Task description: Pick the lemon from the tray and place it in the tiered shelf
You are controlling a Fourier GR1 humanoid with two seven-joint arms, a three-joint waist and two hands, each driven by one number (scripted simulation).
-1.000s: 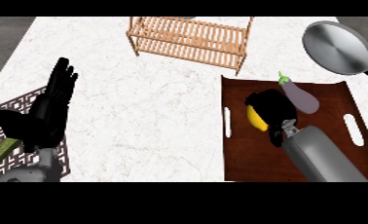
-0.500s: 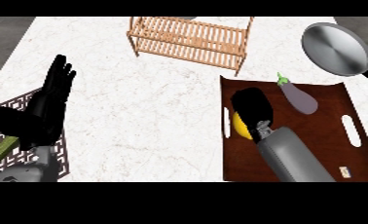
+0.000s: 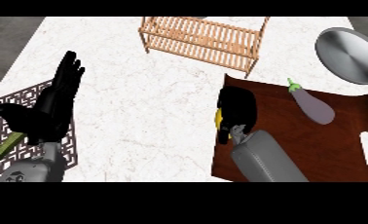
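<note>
The lemon (image 3: pixel 218 117) shows only as a thin yellow sliver at the left edge of the dark brown tray (image 3: pixel 287 121), near the tray's left rim. The right hand (image 3: pixel 237 107) covers nearly all of it, its black fingers curled down around the fruit and grasping it from above. The grey right forearm (image 3: pixel 266 157) runs up from the lower edge of the view across the tray to that hand.

On the same tray, well to the right of the hand, a purple eggplant (image 3: pixel 312 105) with a green stem lies tilted, its stem pointing toward the upper left. It is apart from the hand and the lemon.

Beyond the tray's upper left corner stands the wooden tiered shelf (image 3: pixel 205 40), a slatted rack on the white marble tabletop (image 3: pixel 144 111). One of its legs comes down just beside the tray's corner. At the upper right edge of the view a round grey metal pan (image 3: pixel 345 55) lies partly out of frame.

Far to the left, the left hand (image 3: pixel 54 103) rests open with its fingers straight and pointing up, over the edge of a dark latticed mat (image 3: pixel 43 121) at the tabletop's left side.
</note>
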